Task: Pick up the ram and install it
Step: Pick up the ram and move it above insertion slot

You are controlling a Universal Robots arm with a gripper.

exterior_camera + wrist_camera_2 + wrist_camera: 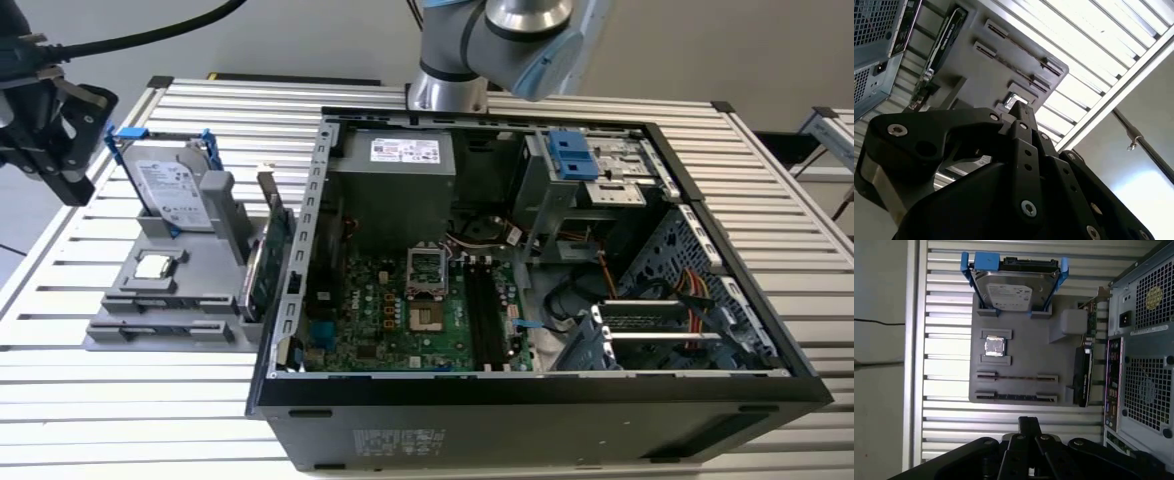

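Black gripper [1029, 424], closed together on nothing, hangs clear of the grey plastic tray [1024, 347]; the slim ram stick [1016, 396] (edge-on at the tray's edge) could tilt under a skewed pinch.

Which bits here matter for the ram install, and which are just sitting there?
Job in hand:
ram, edge-on in the gray holder
gripper, near the holder
black memory slots on the motherboard in the open case

Lying about:
hard drive in its blue-clipped frame
circuit card
processor chip
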